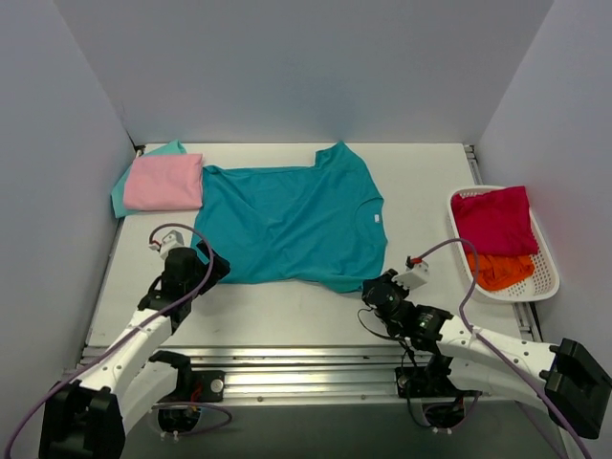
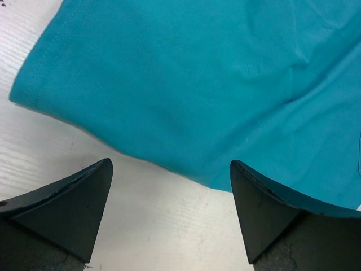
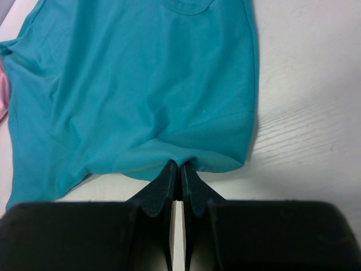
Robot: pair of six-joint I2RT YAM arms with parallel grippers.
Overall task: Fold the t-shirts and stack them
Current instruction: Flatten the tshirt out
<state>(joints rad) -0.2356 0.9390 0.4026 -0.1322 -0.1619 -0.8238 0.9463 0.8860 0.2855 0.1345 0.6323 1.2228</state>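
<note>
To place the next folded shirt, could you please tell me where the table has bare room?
Free: the table between the teal t-shirt and the basket, and the near strip between the left tool and right tool. Crowded: the far-left corner, where the pink t-shirt lies on the mint t-shirt.

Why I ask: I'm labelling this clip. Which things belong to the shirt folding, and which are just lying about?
Job: large teal t-shirt, pink t-shirt, mint-teal t-shirt under it, crimson t-shirt, orange t-shirt.
Lying about: white basket holding those last two; table.
</note>
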